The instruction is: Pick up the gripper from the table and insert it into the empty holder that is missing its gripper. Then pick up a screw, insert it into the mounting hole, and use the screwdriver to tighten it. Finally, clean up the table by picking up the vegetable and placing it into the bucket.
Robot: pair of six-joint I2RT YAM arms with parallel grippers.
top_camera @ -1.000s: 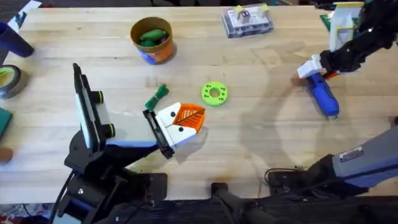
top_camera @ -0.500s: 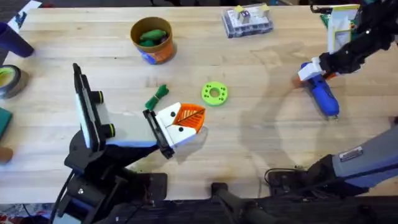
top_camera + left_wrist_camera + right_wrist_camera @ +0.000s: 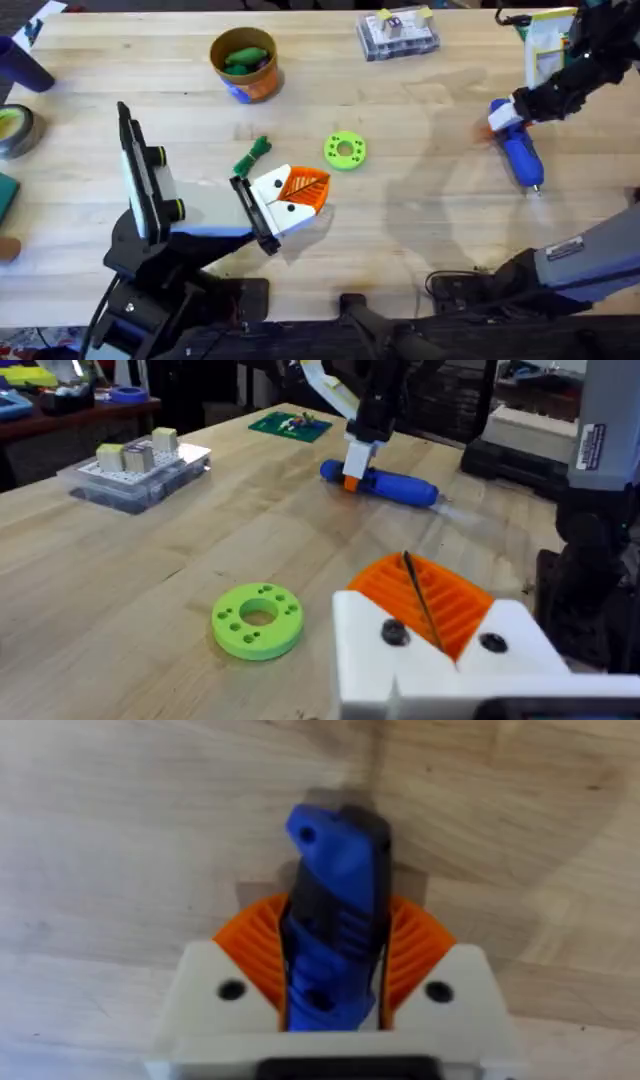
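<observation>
The right gripper (image 3: 508, 112) is clamped on the rear of the blue screwdriver (image 3: 520, 156) at the table's right side, so lift it level without twisting, keeping the tip clear of the wood

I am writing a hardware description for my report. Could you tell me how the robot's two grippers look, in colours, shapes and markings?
Both match. The left gripper has a white blocky body, two black round dots on its face and orange ribbed, fan-shaped finger pads. The right gripper shows the same white body, black dots and orange ribbed pads. The right arm's links look black, with one grey link carrying a small label.
</observation>
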